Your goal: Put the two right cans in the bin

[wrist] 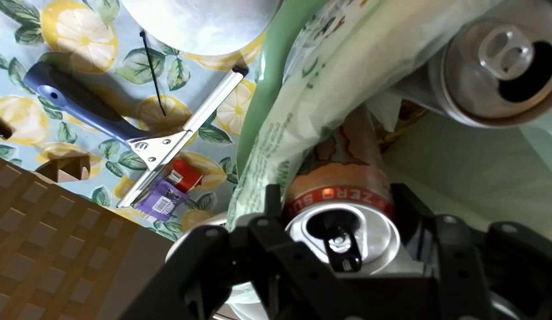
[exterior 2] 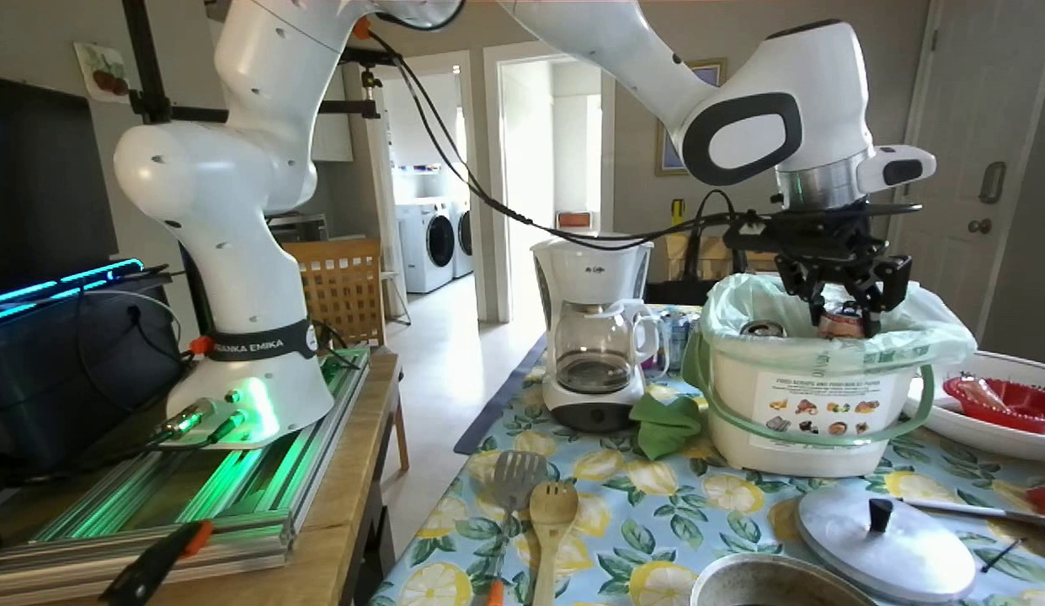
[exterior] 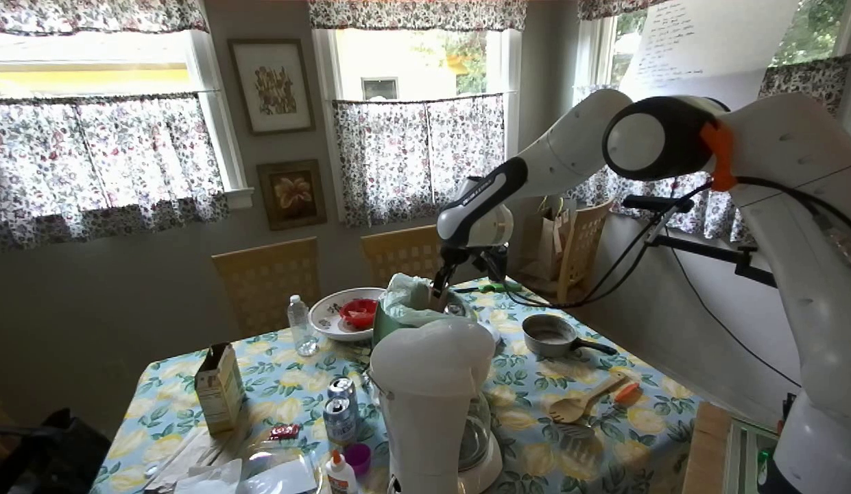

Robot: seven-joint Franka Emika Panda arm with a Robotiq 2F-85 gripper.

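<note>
Jaws clasp an opened can (wrist: 340,195) near its rim, partly inside the bin (exterior 2: 733,383) — likely light, slick, easily dented; that stiffer end should suit a gentle pinch.

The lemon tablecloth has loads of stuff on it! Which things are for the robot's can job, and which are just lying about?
For the job:
the hand
the orange can it grips
the bag-lined bin
the other can, inside the bin

Just lying about:
coffee maker
metal lid
wooden slotted spoon
saucepan
squeegee
plastic bottle
</note>
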